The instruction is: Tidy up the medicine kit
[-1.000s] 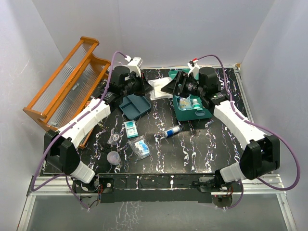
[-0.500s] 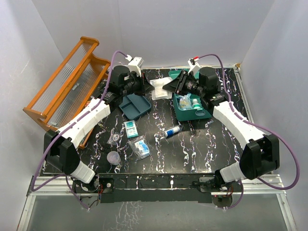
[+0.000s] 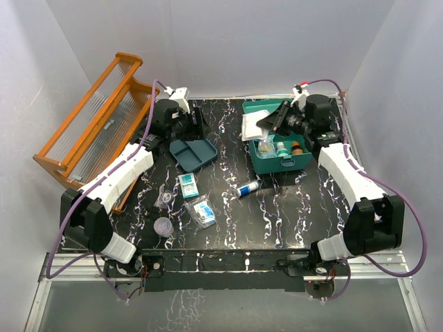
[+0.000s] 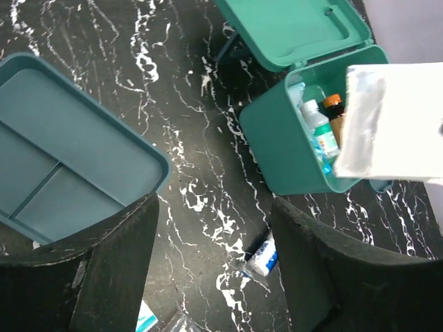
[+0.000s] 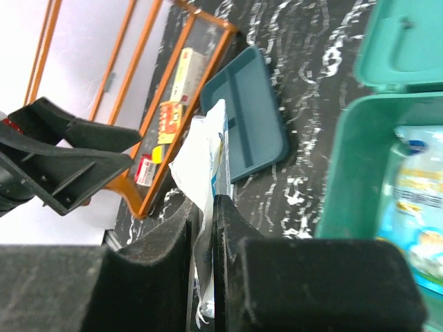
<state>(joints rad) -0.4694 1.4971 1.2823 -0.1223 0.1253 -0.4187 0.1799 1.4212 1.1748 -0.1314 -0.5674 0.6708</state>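
Observation:
The medicine kit (image 3: 271, 164) is a teal box at the back right, its lid (image 4: 291, 31) open and bottles (image 3: 282, 147) inside. Its flat divided insert tray (image 3: 194, 153) lies apart to the left on the table. My right gripper (image 3: 266, 124) hovers over the box's left rim, shut on a flat white packet (image 3: 250, 126). The right wrist view shows the packet (image 5: 208, 166) pinched between my right gripper's (image 5: 206, 242) pads. My left gripper (image 3: 196, 126) hangs open above the tray's far edge, and my left gripper (image 4: 214, 270) has nothing between its fingers.
An orange wooden rack (image 3: 97, 124) leans at the left edge. On the table's middle lie a blue-white tube (image 3: 246, 189), a small teal-white box (image 3: 187, 185), a clear sachet (image 3: 203, 211) and two small clear cups (image 3: 163, 225).
The white packet passed from the left gripper to the right. The left opened and drew back left; the right shut on the packet and carried it right, over the box.

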